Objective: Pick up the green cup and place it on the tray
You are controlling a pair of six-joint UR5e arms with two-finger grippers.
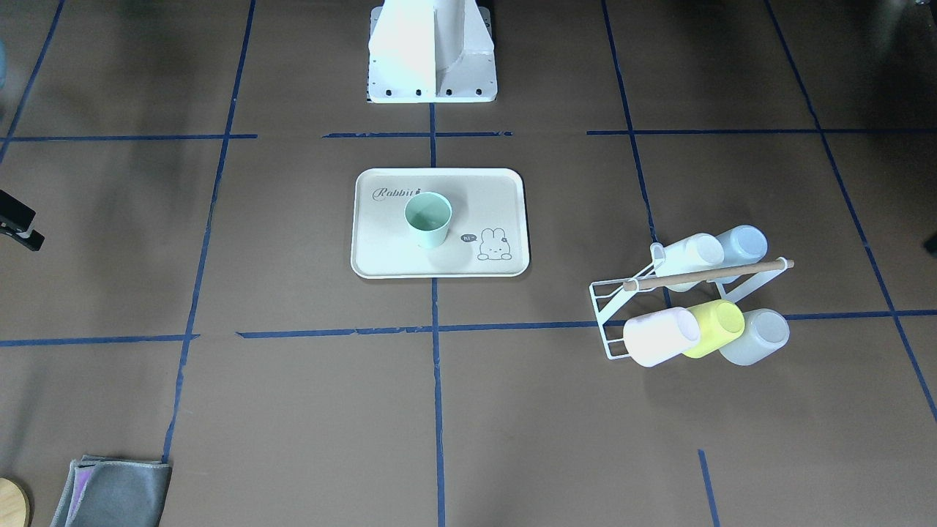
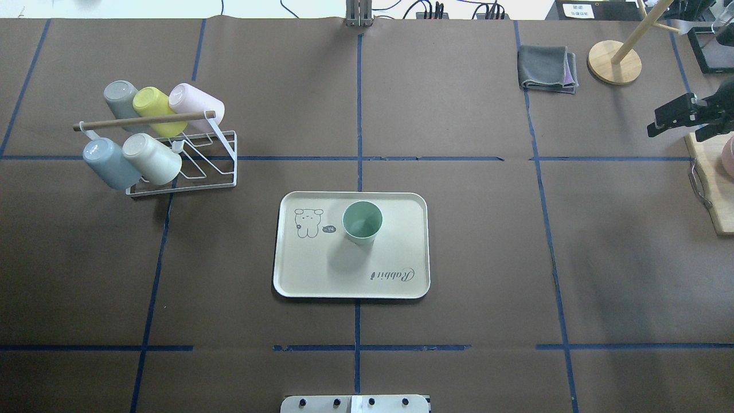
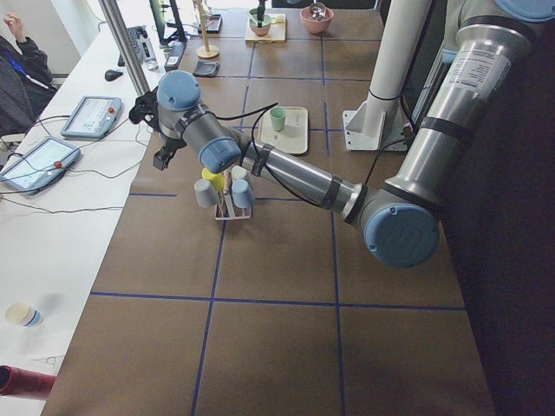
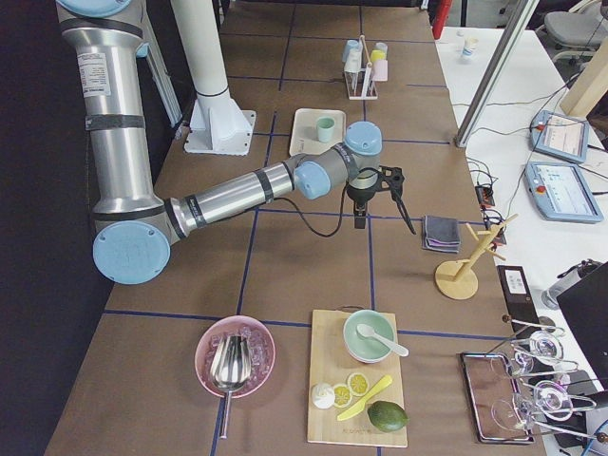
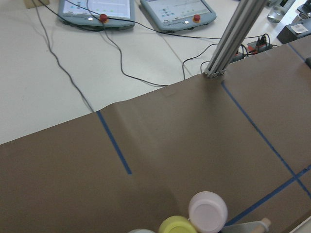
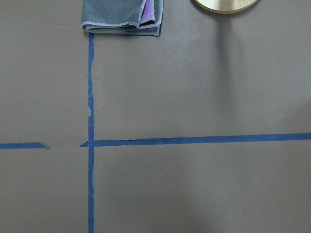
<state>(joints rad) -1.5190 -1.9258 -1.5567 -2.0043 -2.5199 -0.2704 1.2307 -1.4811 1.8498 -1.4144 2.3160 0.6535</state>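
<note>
The green cup [image 1: 428,218] [image 2: 362,221] stands upright, mouth up, on the cream tray [image 1: 439,269] [image 2: 344,275] at the table's middle, near the "Rabbit" script. Nothing holds it. My right gripper [image 2: 691,123] [image 1: 18,223] hovers far off at the table's right edge, its fingers apart and empty. My left gripper [image 3: 156,130] hangs beyond the cup rack, away from the tray. It shows properly only in the left side view, so I cannot tell whether it is open or shut.
A white wire rack [image 2: 183,172] [image 1: 607,322] holds several pastel cups on the robot's left. On the far right lie a folded grey cloth [image 2: 547,69] and a round wooden stand base [image 2: 613,60], with a wooden board [image 2: 711,189] at the right edge.
</note>
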